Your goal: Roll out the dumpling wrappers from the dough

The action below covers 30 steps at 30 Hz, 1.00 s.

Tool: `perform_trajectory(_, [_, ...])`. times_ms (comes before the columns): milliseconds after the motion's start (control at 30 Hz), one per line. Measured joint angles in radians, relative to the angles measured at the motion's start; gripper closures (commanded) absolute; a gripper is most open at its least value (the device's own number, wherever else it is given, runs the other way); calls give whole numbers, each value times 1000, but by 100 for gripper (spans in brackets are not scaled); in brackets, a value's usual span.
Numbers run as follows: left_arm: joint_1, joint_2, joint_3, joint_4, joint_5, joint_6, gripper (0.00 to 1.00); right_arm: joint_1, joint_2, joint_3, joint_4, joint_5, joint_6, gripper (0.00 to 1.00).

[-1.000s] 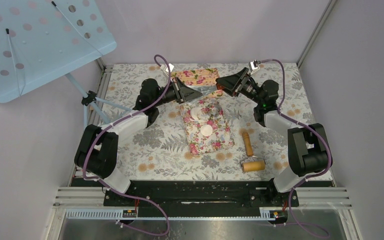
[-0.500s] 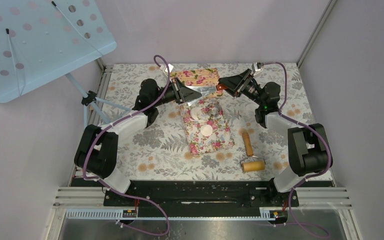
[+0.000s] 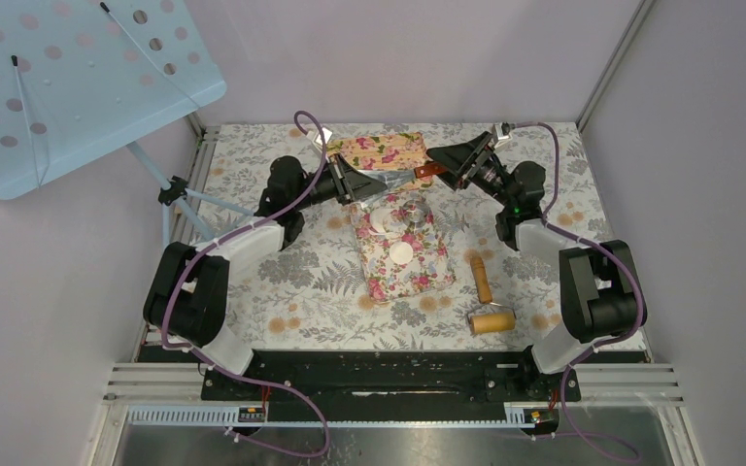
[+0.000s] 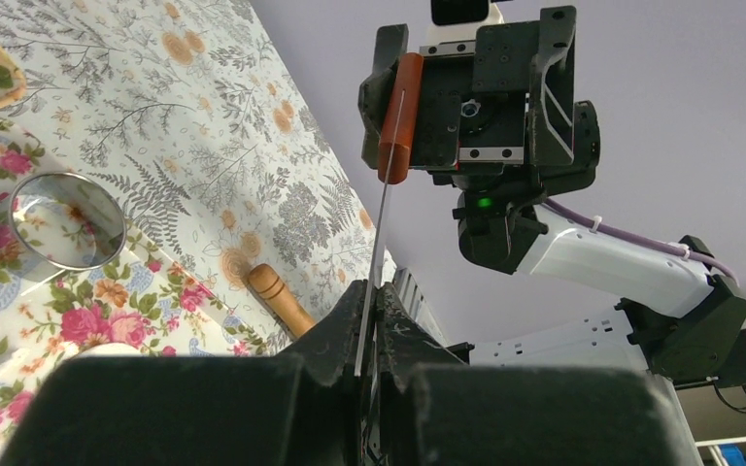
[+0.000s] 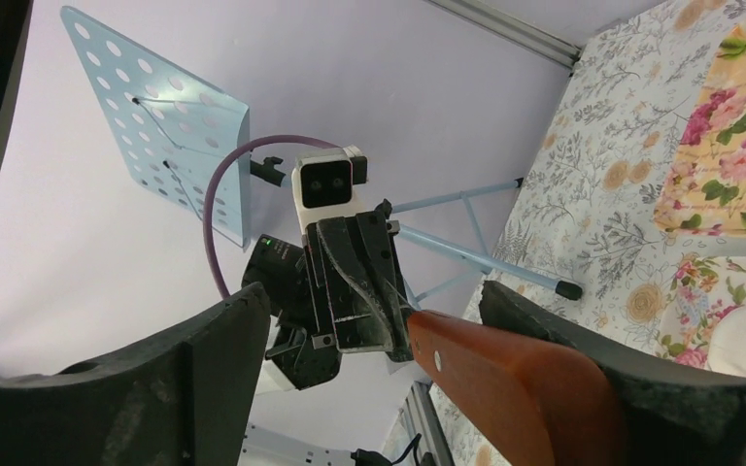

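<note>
Floral-cloth table (image 3: 282,282), lilac walls (image 3: 398,58); dumpling wrappers (image 3: 404,253) on flowered mat (image 3: 418,277).

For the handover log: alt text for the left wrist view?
The left gripper pinches the thin blade of a knife, seen edge-on; its reddish wooden handle lies against one finger of the open right gripper above. At left, a metal ring sits on a flowered cloth, a wooden roller beyond.

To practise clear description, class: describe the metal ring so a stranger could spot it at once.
Find the floral mat in the middle of the table. At its far end, beside the dumpling wrappers, sits the metal ring. It alone is shiny and hollow, the mat's flowers showing through it.
</note>
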State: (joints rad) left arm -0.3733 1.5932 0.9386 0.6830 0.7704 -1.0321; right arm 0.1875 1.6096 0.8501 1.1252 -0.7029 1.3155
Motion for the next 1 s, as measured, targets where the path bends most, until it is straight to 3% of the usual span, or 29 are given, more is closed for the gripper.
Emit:
perform_trajectory(133, [9, -2, -19, -1, 0, -6, 100, 0, -2, -21, 17, 14, 18, 17])
perform_trajectory(333, [9, -2, -23, 6, -3, -12, 100, 9, -2, -26, 17, 34, 26, 29])
perform_trajectory(567, [8, -3, -32, 19, -12, -12, 100, 21, -2, -31, 16, 74, 40, 34])
perform_trajectory(733, [3, -3, -31, 24, -22, -12, 100, 25, -2, -31, 13, 99, 35, 44])
perform_trajectory(833, [0, -3, -31, 29, -26, -12, 100, 27, -2, -31, 3, 108, 20, 55])
perform_trajectory(900, [0, -3, -31, 29, -26, -12, 100, 29, -2, -31, -17, 111, -2, 71])
perform_trajectory(1000, [0, -3, -31, 29, -25, -14, 100, 31, -1, -31, -48, 114, -16, 54])
